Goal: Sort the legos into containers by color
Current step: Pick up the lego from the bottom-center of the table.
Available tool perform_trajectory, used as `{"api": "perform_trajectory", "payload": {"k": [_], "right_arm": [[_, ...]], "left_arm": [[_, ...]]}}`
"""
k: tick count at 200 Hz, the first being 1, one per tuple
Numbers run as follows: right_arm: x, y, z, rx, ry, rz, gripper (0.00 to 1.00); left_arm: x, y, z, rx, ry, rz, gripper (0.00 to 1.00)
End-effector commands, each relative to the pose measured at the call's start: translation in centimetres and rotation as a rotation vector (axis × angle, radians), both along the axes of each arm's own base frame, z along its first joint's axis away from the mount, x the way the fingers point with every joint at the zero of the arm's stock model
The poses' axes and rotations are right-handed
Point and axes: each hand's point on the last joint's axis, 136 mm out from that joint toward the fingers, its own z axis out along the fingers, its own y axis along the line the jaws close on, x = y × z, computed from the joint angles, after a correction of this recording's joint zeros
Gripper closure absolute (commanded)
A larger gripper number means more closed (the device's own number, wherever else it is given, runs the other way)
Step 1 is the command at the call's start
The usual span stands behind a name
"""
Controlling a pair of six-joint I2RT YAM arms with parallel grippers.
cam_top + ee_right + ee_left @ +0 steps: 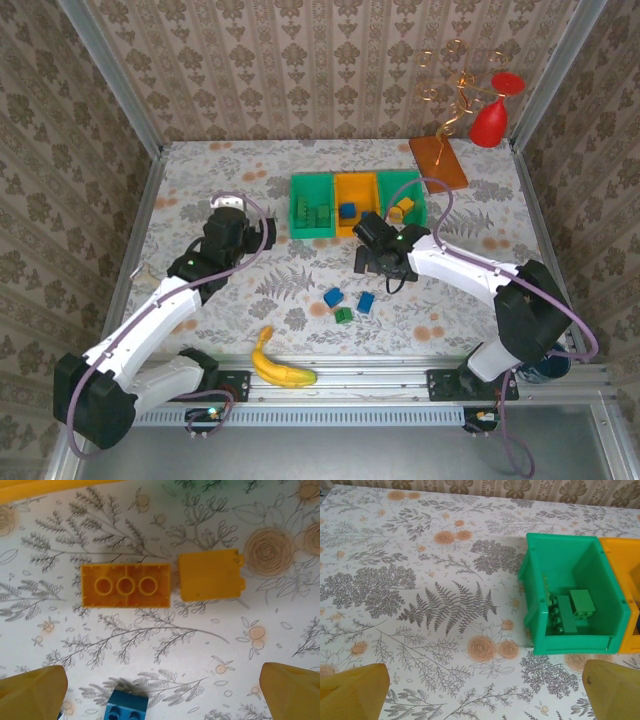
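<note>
Floral tablecloth (pixel 150 645) beneath two seemingly orange legos (pixel 126 585)

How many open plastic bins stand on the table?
3, in one row: green rectangular plastic bin at left, orange bin in the middle, second green bin at right. None seems hidden.

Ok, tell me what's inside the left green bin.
Inside the left green bin lie green lego bricks, a small pile of at least three. The bin's near wall covers the floor just behind it, and anything under the pile is hidden.
</note>
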Motion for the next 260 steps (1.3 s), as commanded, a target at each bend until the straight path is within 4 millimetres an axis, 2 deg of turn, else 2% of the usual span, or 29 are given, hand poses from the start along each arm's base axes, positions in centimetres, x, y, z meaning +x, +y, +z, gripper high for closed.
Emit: {"api": "perform_trajectory", "payload": {"k": [1,105,222,260], "right_arm": [[-0.9,0.4,-0.5,-0.001,0.03,-0.022,0.0],[-2.0,2.4,-1.2,0.001,0.062,0.017,0.01],[-4.3,3.3,-2.1,0.011,0.105,0.029,0.03],[-5.1,3.1,-2.7,0.013,0.119,0.012,0.04]], "left_arm": [[-0.1,0.9,0.1,-0.018,-0.005,0.041,0.0],[0.1,1.1,-0.5,-0.036,0.013,0.045,0.0],[0.2,1.3,-0.6,-0.053,0.016,0.049,0.0],[0.3,1.3,-0.7,-0.054,0.017,0.052,0.0]]}}
